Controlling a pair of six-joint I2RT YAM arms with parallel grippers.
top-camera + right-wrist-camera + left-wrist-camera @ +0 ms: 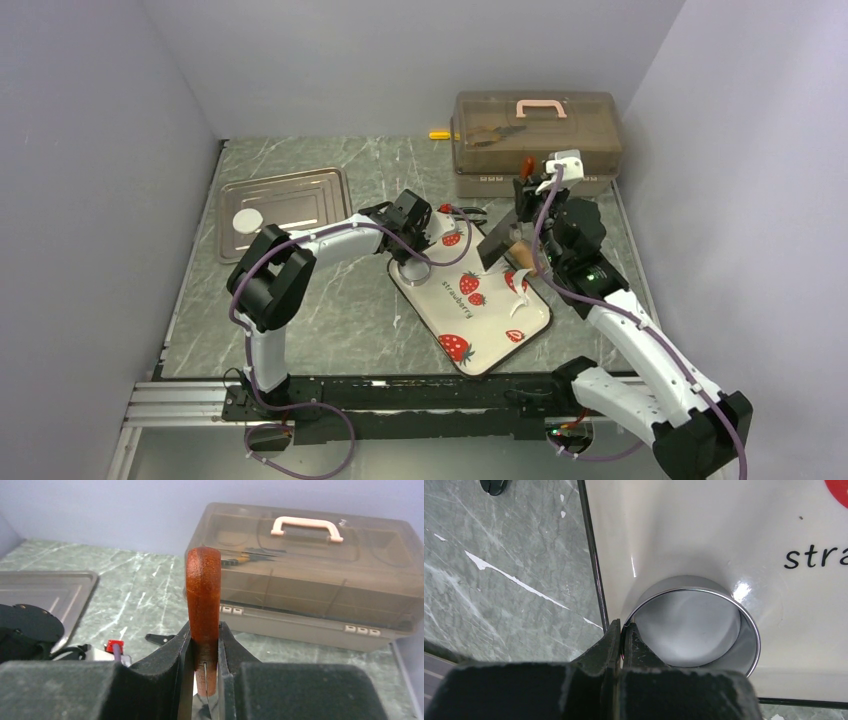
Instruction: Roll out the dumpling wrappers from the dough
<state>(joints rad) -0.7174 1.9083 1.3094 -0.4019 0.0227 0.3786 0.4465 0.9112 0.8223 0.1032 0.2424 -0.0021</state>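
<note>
While the left gripper (622, 630) is pinching the wall of the metal ring (748, 645) at the strawberry plate's (480, 335) left corner, the right gripper (204, 645) is clamping a wooden-handled scraper (203, 580) and hovering nearer the dough (517, 284), which is lying by the plate's right edge, across from the ring.

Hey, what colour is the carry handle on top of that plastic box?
Pale pink. The handle shows best in the right wrist view.
</note>
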